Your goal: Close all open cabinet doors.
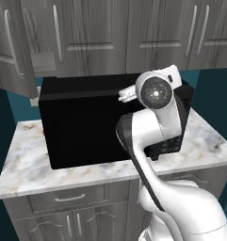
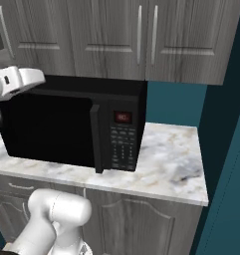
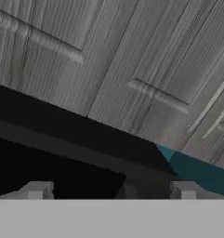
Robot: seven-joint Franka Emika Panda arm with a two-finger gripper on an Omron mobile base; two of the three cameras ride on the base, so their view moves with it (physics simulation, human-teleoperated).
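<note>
One cabinet door (image 1: pixel 13 47) stands swung open above the counter's (image 1: pixel 25 160) left end; its neighbours sit flush. The gripper (image 3: pixel 111 190) faces the microwave (image 2: pixel 66 124) top, jaws apparently wide apart and empty, probably staged for a push.

Open cabinet door (image 1: pixel 13 47) juts outward above the counter; microwave (image 1: pixel 86 122) blocks beneath.

Even, dim render; slightly soft
</note>
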